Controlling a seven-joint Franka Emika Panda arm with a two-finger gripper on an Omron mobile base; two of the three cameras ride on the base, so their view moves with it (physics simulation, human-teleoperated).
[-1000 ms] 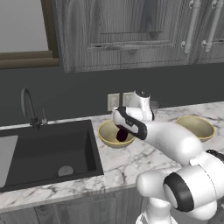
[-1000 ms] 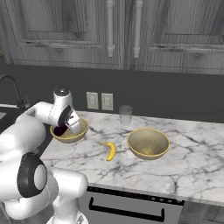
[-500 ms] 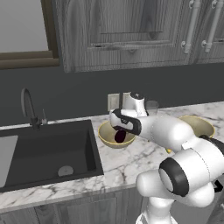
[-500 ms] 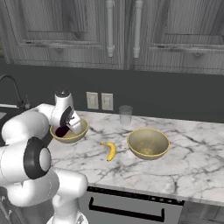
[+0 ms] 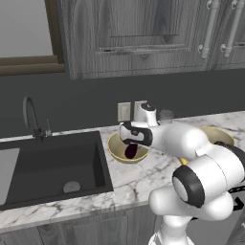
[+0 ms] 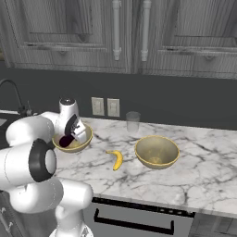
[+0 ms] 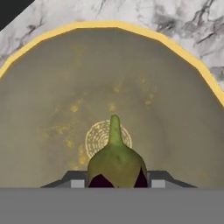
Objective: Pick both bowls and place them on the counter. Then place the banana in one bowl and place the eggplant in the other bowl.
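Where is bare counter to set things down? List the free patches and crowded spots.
Free: the marble counter right of the empty bowl, and the front strip before the banana. Crowded: the bowl by the sink, where the hand holds the eggplant; the glass behind.

This is a home kitchen, rendered in simulation. A white marble bench (image 6: 194, 152) with grey veining runs along a dark backsplash, and a black sink basin (image 5: 48, 165) with a curved faucet (image 5: 31, 117) is set into its left part. Grey wood wall cabinets (image 6: 92, 32) with long bar handles (image 6: 116, 30) hang above. Wall outlets (image 6: 104, 107) sit at the far edge of the bench, an oven front (image 6: 134, 220) with a handle shows below the near edge, and a window frame (image 5: 28, 67) is at far left.
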